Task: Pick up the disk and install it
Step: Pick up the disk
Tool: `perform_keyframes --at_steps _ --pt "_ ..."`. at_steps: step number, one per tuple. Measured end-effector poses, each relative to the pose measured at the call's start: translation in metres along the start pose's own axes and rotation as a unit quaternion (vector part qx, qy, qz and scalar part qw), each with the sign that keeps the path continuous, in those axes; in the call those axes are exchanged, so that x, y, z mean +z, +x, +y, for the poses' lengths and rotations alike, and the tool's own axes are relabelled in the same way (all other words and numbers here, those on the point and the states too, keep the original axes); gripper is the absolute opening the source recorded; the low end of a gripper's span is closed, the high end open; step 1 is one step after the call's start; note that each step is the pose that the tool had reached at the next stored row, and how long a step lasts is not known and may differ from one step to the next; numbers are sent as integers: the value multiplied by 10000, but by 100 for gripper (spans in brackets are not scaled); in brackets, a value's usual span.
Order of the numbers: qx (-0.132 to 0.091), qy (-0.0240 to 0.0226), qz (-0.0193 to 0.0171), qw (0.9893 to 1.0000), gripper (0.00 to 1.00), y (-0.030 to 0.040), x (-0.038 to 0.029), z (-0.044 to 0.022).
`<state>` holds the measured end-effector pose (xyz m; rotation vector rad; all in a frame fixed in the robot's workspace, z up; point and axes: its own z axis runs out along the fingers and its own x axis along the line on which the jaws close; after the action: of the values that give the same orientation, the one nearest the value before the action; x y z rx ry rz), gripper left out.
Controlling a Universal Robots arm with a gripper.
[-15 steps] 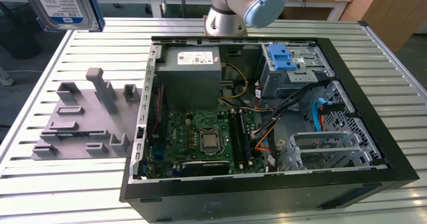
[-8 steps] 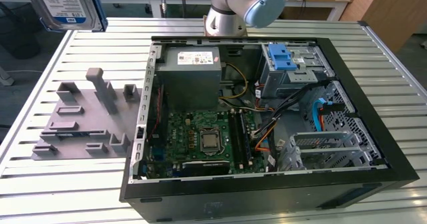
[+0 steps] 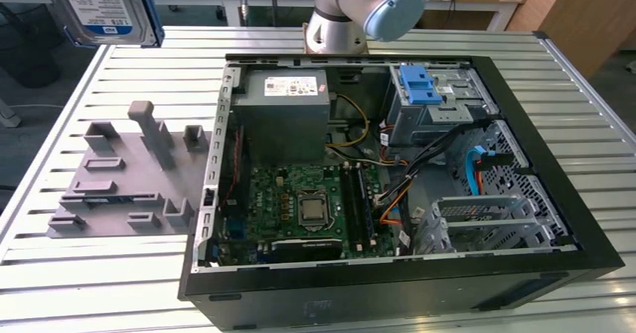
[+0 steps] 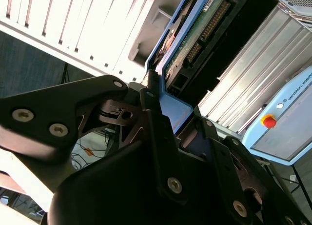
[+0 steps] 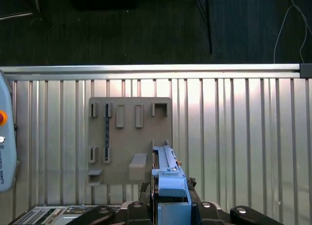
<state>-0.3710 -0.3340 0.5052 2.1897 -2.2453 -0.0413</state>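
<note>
- Clearly, the black two-fingered gripper (image 4: 175, 108) is clamped on the flat rectangular silver-grey disk (image 4: 195, 34) with its bright blue plastic frame. In the second wrist view the fingers (image 4: 157, 132) press on that frame from either side, with no more gap between them than the frame's thickness.
- In the exterior view the disk (image 3: 100, 9) hangs in the air at the exterior view's left, upright, with its white-and-blue label facing the camera.
- It is raised above the ribbed silver metal table (image 3: 556, 72) and well apart from the open black computer case (image 3: 586, 251) that lies on its side there.
- Inside the case are a grey metal power supply box (image 3: 283, 117), a green circuit board (image 3: 298, 199) and a small blue plastic latch (image 3: 419, 86) on the drive cage.
- In the first wrist view the disk appears edge-on above the flat grey plastic fixture plate (image 5: 129, 132), which lies on the table beside the case.
</note>
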Motion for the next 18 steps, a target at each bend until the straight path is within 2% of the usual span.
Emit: perform_keyframes --at_steps 11,15,18 --pt "0 0 0 10000 36 2 -2 -121" --pt "0 0 -1 10000 36 85 0 -128" --pt "0 -1 -1 10000 36 198 3 -131"
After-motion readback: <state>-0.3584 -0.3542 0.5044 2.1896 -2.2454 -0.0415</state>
